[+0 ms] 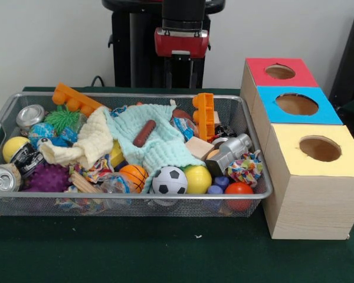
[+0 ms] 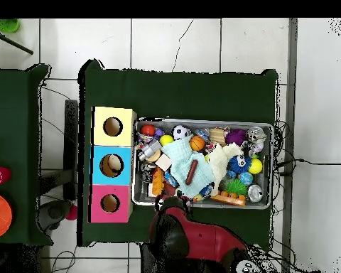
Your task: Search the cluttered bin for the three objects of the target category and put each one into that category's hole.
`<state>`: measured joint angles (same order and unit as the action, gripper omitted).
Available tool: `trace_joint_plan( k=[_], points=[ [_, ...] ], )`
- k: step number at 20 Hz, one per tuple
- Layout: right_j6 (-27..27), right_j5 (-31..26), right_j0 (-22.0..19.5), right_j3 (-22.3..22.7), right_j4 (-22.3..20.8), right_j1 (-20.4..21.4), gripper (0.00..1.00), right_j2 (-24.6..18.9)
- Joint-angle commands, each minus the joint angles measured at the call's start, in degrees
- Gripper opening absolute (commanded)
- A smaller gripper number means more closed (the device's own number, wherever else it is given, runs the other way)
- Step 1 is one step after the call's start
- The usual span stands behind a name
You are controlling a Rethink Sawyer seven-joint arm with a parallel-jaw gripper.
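The silver wire mesh bin (image 1: pixel 256 141) is full of toys; it also shows in the overhead view (image 2: pixel 270 165). One scrunched multicolour fabric piece (image 1: pixel 245 169) lies at the bin's right front corner, seen in the overhead view (image 2: pixel 145 148) at the bin's left. A second fabric piece (image 1: pixel 98 171) pokes out under the pale-yellow cloth (image 1: pixel 88 141). A third patterned piece (image 1: pixel 182 126) lies by the mint-green cloth (image 1: pixel 156 141). The yellow-topped box's hole (image 1: pixel 320 148) (image 2: pixel 113 126) is empty. My gripper (image 1: pixel 182 73) hangs open and empty above the bin's far edge.
The blue-topped box (image 1: pixel 297 104) and the red-topped box (image 1: pixel 280 72) stand behind the yellow one. The bin also holds balls, cans, an orange block (image 1: pixel 204 115), a brown sausage (image 1: pixel 144 133) and a soccer ball (image 1: pixel 169 180). The arm (image 2: pixel 179 226) sits by the bin's edge.
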<state>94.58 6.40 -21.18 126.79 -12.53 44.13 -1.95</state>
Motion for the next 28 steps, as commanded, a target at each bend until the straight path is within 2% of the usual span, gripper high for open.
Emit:
trace_joint_plan(
  k=[1,3,6,10,13,17,20,24,28],
  points=[
    [2.12,-1.53,-1.05,-0.50,-7.76,0.58,1.00,-0.94],
    [2.93,-1.76,-1.17,-0.94,-7.69,0.61,1.00,-1.30],
    [4.93,-2.11,1.94,-3.90,-5.89,-1.67,1.00,-0.80],
    [8.56,-2.85,7.03,-9.74,0.28,-7.11,1.00,-1.55],
    [9.60,-4.44,11.90,-14.18,4.45,-10.15,1.00,0.08],
    [10.79,-2.97,15.04,-17.16,8.59,-13.44,1.00,0.66],
    [11.47,-3.49,17.10,-18.51,11.96,-14.45,1.00,1.60],
    [12.09,-2.93,17.83,-19.26,15.10,-15.42,1.00,1.28],
    [13.47,-1.45,14.85,-19.04,17.04,-16.54,1.00,-2.46]
  ],
)
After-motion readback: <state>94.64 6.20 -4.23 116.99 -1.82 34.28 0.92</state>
